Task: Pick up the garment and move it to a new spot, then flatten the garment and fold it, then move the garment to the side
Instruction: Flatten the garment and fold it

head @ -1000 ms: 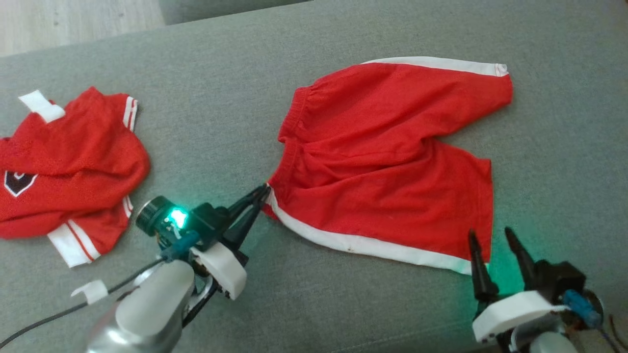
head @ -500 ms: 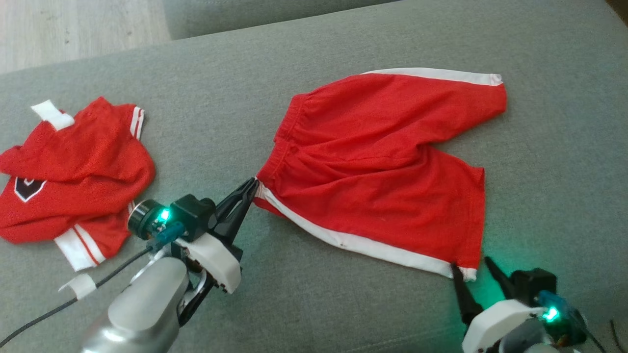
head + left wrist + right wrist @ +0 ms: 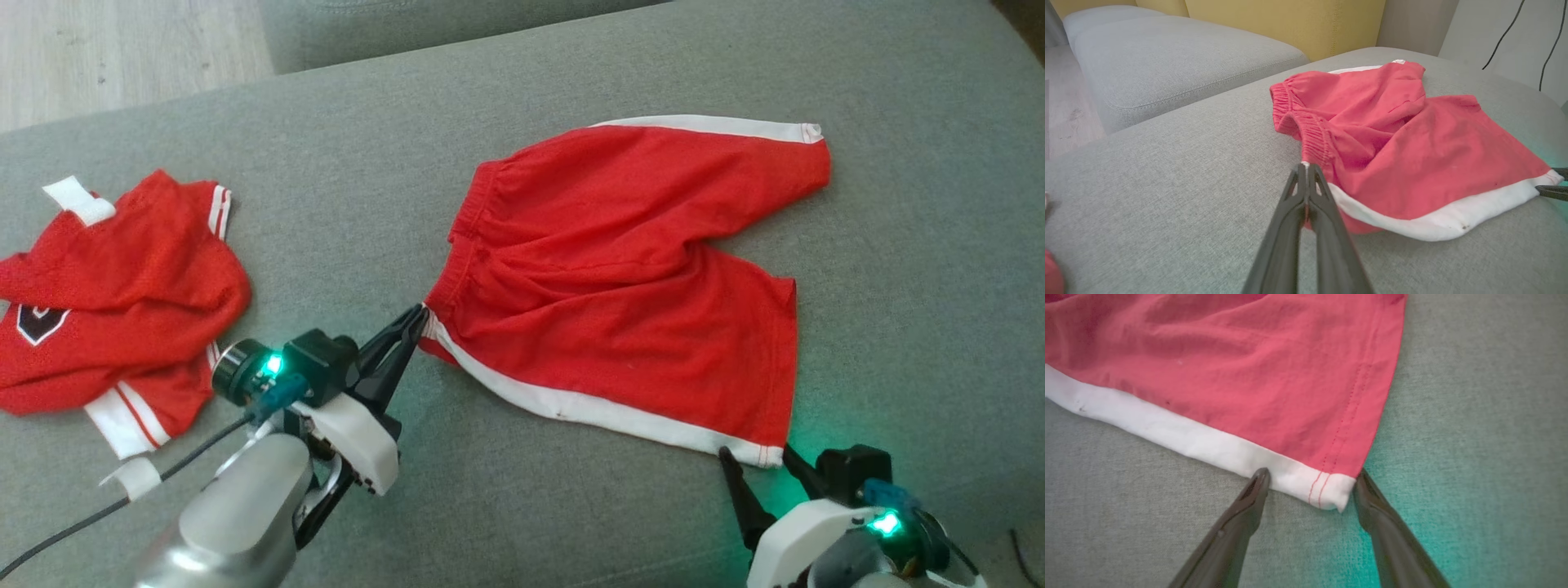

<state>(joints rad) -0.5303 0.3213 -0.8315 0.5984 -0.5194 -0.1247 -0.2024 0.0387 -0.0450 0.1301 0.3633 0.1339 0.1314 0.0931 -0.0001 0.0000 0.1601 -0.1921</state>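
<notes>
The left gripper (image 3: pixel 418 317) is pressed shut, pinching the near end of the waistband (image 3: pixel 464 241) of the red shorts (image 3: pixel 620 278), right where the white side stripe (image 3: pixel 588 408) begins. The fabric there rises slightly to the fingertips in the left wrist view. Along that stripe, toward the robot's right, the right gripper (image 3: pixel 755 453) stands spread wide and holds nothing. In the right wrist view its two fingers straddle the hem corner (image 3: pixel 1331 494): one tip rests against the white band's outer edge, the other sits just beside the leg's side hem, and the corner lies between them, slightly short of the tips. The stripe is therefore the line that matters. It runs from one gripper to the other, roughly along the sofa cushion's (image 3: pixel 367 163) near edge and slanting nearer that edge at the right. Each arm already stands at its own end of it, so neither has to cross over. The shorts lie spread on the right half of the cushion, waistband to the left and legs to the right. The second leg points off toward the far right corner, and creases gather around the crotch. A crumpled red jersey (image 3: pixel 122 278) lies well apart, by the cushion's left edge. The next move probably needs the right gripper to ease forward a touch and close on that corner, so the stripe edge can be drawn taut between both grippers.
</notes>
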